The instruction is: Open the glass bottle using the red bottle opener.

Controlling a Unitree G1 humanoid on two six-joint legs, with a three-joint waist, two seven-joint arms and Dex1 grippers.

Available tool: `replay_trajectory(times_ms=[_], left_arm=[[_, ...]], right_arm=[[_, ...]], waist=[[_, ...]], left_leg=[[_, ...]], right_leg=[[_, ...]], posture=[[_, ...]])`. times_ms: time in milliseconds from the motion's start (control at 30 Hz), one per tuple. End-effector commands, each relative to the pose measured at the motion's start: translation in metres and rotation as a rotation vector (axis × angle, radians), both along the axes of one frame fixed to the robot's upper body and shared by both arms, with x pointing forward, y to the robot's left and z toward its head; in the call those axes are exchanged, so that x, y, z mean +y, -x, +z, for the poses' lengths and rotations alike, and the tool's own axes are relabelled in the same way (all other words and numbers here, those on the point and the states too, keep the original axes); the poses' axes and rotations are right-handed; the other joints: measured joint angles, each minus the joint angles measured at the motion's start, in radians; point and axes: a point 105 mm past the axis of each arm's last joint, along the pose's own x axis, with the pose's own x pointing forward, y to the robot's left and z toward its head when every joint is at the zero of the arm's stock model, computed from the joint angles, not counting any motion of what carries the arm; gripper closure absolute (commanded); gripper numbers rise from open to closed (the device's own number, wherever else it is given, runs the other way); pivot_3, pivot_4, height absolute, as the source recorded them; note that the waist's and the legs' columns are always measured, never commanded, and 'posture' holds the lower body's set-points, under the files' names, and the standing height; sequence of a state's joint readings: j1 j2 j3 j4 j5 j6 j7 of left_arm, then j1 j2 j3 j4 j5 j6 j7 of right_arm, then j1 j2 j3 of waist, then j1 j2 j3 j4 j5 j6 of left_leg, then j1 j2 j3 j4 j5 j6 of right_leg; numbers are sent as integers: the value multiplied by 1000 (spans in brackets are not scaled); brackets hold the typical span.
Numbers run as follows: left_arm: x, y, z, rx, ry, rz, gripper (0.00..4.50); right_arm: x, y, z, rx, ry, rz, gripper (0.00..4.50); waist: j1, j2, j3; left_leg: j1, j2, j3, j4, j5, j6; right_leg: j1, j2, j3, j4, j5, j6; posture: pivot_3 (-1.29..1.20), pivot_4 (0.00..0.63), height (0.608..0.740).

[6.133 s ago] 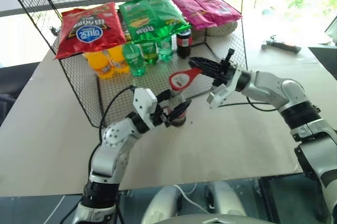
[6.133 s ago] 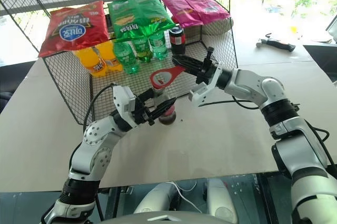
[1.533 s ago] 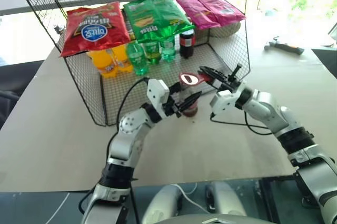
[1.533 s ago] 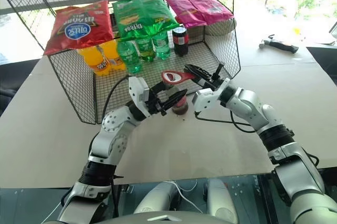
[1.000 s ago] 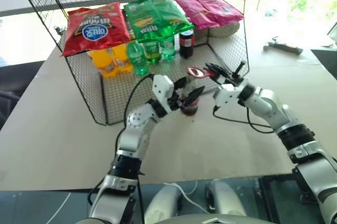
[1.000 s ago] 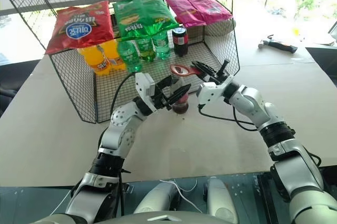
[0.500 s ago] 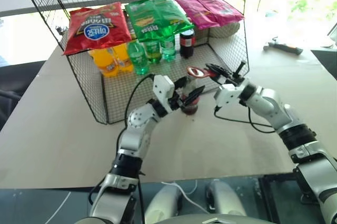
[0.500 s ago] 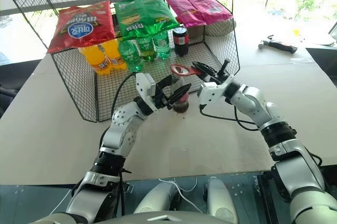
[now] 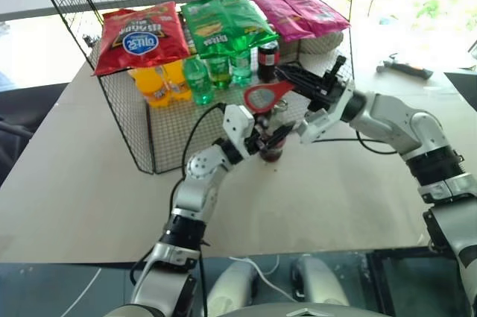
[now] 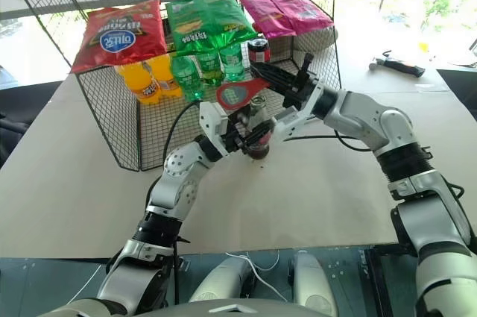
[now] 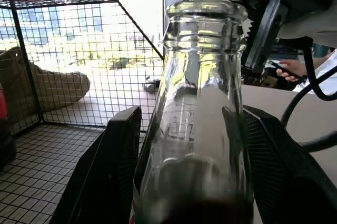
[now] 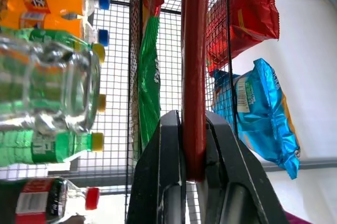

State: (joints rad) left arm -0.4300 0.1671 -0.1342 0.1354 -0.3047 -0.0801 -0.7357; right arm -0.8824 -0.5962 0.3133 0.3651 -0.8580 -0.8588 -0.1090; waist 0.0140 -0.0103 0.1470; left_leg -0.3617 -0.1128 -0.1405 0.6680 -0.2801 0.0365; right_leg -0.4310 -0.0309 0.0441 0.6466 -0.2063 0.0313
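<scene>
Change since earlier: right gripper (image 9: 287,78) has lifted the red bottle opener (image 9: 262,95) up and away from the mouth of the glass bottle (image 9: 271,147); one second ago the ring head sat low over the bottle top, now it hangs above it with its flat face turned toward the head camera. Left gripper (image 9: 270,136) has shifted a little sideways.
Bottle top: in the left wrist view the bottle mouth (image 11: 206,11) is bare clear glass with no crown cap on it, so the cap looks to be off already; where it went I cannot tell.
Bottle place: standing upright on the counter (image 9: 89,183), just in front of the wire rack (image 9: 153,127) that holds the drinks and snack bags.
Left jaws: spread around the bottle body, one black finger (image 11: 113,166) on each side, pinching it.
Right jaws: pressed together on the opener's handle, clamping it edge-on.
Opener place: above the bottle, apart from it.
Handling, bottle: glass, rigid, smooth and likely slippery, breakable if tipped; part-filled with dark cola, so bottom-heavy. Best held high on the body, as it is now, leaving the neck free.
Handling, opener: light, flat, stiff; best gripped on the tapering handle so the ring head stays free.
</scene>
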Motion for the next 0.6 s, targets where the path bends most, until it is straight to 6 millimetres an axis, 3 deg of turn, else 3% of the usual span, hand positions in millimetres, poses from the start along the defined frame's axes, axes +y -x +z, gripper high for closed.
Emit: replay_trajectory(times_ms=[33,233,367,600], left_arm=[[3,-4,-14,37,-47,27,2191],[9,-2,-13,35,-30,33,2191],[10,6,-1,8,27,3,2191],[11,8,14,-34,66,-2,2191]], right_arm=[[-9,1,28,-81,-77,-7,4500],[-15,-1,34,-67,-146,-11,4500],[-27,-12,38,75,-323,-33,4500],[-30,-18,33,160,-375,-47,4500]], waist=[[-1,0,0],[-1,0,0],[-4,0,0],[-2,0,0]], left_leg=[[0,0,0,0,0,0],[0,0,0,-1,0,0],[0,0,0,-1,0,0],[-1,0,0,-1,0,1]], right_leg=[[0,0,0,0,0,0],[0,0,0,0,0,0],[0,0,1,0,0,0],[-1,0,0,-2,0,0]], posture=[[0,150,735],[0,150,735],[0,150,735],[0,150,735]])
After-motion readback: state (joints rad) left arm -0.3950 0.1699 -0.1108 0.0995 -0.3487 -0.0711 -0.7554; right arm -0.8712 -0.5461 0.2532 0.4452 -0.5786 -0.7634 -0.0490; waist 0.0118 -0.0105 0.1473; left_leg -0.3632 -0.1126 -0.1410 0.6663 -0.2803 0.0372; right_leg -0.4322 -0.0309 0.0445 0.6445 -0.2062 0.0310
